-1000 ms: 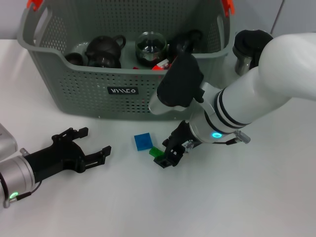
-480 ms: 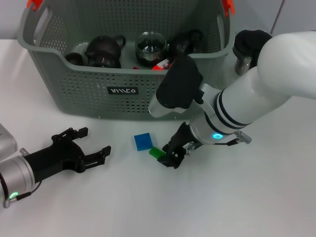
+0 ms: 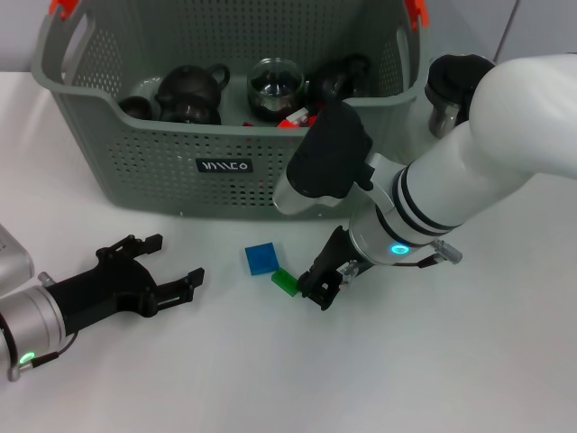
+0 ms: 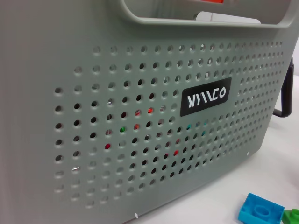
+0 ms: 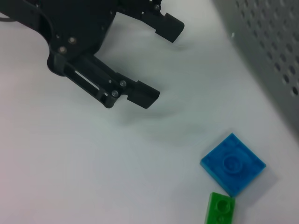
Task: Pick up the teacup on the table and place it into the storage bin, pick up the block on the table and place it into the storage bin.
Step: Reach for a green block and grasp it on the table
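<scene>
My right gripper (image 3: 317, 290), grip state unclear, touches green block (image 3: 286, 281); blue block (image 3: 261, 258) just beyond. Neither binned yet; bin (image 3: 135, 162) ahead holds teaware.

1. The right arm (image 3: 505, 153) wears a smooth, glossy white shell, with black rings banding it near the wrist.
2. A round turquoise light glows on that wrist, at about 7 o'clock of the banded section.
3. A bulky black housing sits above the wrist.
4. The right gripper (image 3: 317, 289) is black and angular.
5. The left arm (image 3: 22, 329) ends in a silver-grey cylindrical cuff with a small green light and a thin black cable.
6. The left gripper (image 3: 162, 266) is matte black, with notched, stepped fingers (image 5: 140, 95) carrying small silver screws.
</scene>
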You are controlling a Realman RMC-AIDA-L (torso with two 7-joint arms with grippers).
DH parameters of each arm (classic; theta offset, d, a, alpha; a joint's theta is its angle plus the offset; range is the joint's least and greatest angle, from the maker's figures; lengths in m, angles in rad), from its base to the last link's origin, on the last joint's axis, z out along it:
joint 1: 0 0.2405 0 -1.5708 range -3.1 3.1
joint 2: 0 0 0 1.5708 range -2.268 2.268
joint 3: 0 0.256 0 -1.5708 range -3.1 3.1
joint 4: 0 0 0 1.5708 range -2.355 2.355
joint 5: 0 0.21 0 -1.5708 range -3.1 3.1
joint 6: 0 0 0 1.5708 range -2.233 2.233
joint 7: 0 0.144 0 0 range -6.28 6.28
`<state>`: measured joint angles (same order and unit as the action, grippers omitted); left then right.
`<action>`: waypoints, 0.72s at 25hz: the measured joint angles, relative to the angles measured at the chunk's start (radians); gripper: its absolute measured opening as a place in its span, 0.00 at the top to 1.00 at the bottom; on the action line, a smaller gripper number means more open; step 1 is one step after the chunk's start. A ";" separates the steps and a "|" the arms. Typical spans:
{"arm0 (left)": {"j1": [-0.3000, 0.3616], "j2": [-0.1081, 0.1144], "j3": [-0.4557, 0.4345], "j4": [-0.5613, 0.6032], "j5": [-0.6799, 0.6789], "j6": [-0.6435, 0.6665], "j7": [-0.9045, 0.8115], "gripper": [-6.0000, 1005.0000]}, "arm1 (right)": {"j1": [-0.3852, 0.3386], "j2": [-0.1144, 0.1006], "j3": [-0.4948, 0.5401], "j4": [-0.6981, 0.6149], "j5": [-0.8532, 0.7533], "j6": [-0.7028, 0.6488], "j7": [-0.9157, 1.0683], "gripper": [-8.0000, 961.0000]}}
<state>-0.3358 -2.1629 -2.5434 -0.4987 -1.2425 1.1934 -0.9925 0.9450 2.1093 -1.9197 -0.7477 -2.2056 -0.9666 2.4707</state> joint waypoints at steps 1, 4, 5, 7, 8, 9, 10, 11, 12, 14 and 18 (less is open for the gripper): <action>0.000 0.000 0.000 0.000 0.000 0.000 0.000 0.11 | 0.000 0.000 0.001 0.000 0.001 0.000 0.000 0.89; 0.001 0.000 0.000 0.000 0.000 0.000 0.000 0.11 | -0.001 -0.002 0.005 -0.006 0.004 -0.006 0.001 0.92; 0.002 0.000 0.000 0.000 0.000 0.000 0.000 0.11 | -0.002 -0.003 0.007 -0.010 0.004 -0.009 0.003 0.94; 0.002 0.000 0.000 0.000 0.000 0.000 0.000 0.11 | -0.005 -0.005 0.018 -0.025 0.005 -0.028 0.015 0.96; 0.002 0.000 0.000 0.000 0.000 0.000 0.000 0.11 | -0.006 -0.006 0.026 -0.031 0.005 -0.040 0.021 0.96; 0.003 0.001 0.000 0.000 0.000 0.000 0.000 0.11 | -0.007 -0.007 0.039 -0.038 0.004 -0.054 0.029 0.96; 0.003 0.001 0.000 0.000 0.000 0.000 0.000 0.11 | -0.008 -0.007 0.058 -0.046 0.003 -0.073 0.038 0.96; 0.003 0.001 0.000 0.000 0.000 0.000 0.000 0.11 | -0.008 -0.008 0.072 -0.050 0.003 -0.084 0.044 0.96; 0.003 0.001 0.000 0.000 0.000 0.000 0.000 0.11 | -0.009 -0.008 0.089 -0.053 0.003 -0.094 0.049 0.96; 0.003 0.001 0.000 0.000 0.000 0.000 0.000 0.11 | -0.010 -0.008 0.106 -0.056 0.002 -0.098 0.056 0.93; 0.002 0.002 0.000 0.001 0.000 0.000 0.000 0.11 | -0.007 -0.002 0.074 -0.049 0.000 -0.058 0.053 0.76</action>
<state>-0.3334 -2.1613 -2.5434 -0.4975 -1.2425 1.1935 -0.9923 0.9384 2.1075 -1.8453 -0.7964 -2.2059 -1.0241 2.5240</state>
